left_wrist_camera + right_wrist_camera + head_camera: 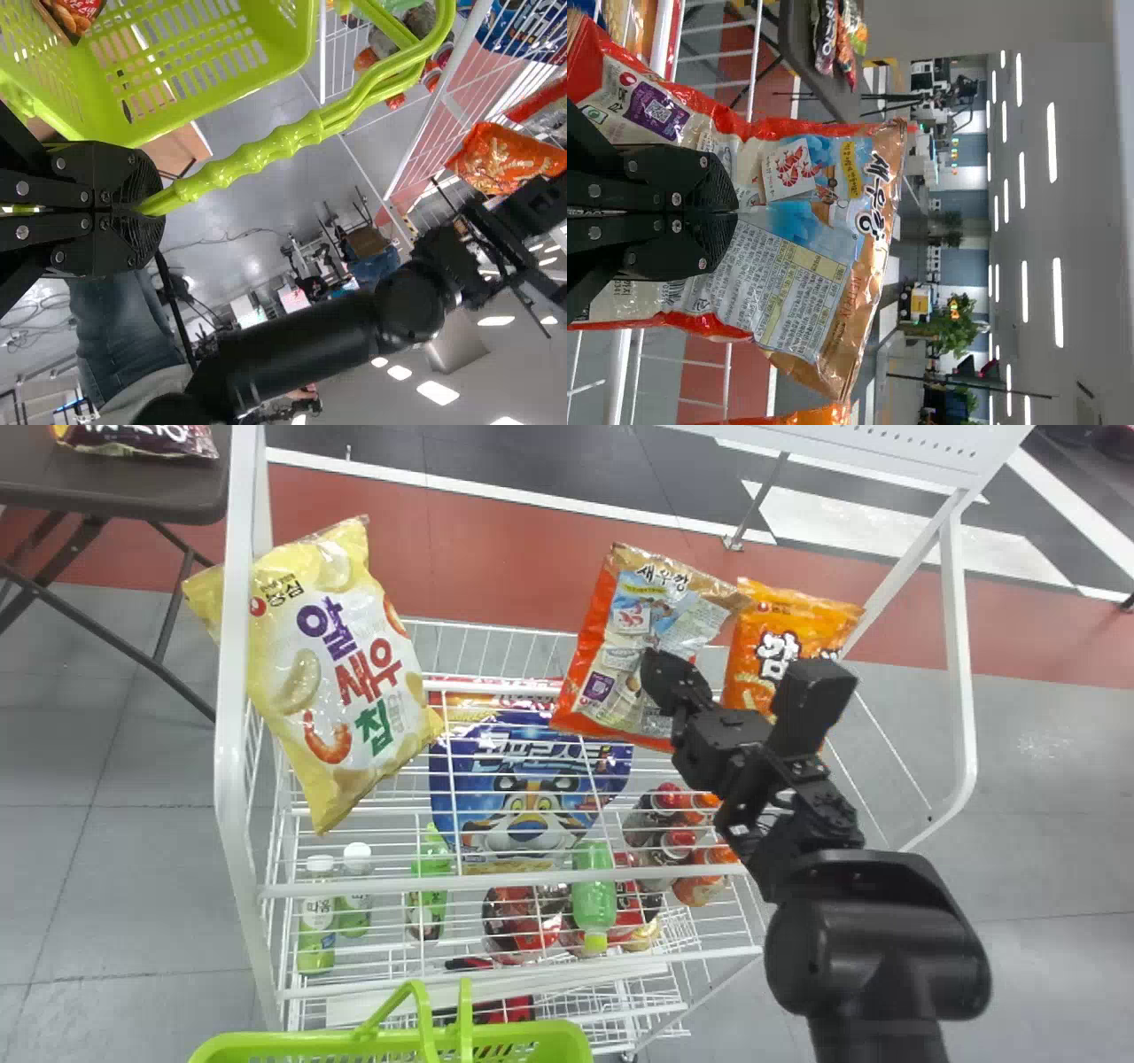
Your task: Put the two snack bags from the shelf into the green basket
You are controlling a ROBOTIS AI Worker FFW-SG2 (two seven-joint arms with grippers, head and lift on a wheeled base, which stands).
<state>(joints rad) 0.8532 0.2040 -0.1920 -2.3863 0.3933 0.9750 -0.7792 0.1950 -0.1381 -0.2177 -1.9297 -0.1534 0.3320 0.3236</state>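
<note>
My right gripper (660,677) is shut on the back panel of an orange-red snack bag (607,660), over the right part of the shelf (487,882). In the right wrist view the right gripper (735,212) has its fingertips together against that snack bag (806,274), which spreads out on both sides. An orange snack bag (762,646) stands just right of it. The green basket (310,1043) is at the bottom edge, in front of the rack. In the left wrist view my left gripper (151,210) is shut on the handle of the basket (177,97).
A yellow snack bag (341,682) leans at the rack's left post (232,646). A blue cereal bag (532,779) and bottles (594,895) stand on lower levels. A dark table (115,487) with a purple bag (146,438) is at the back left.
</note>
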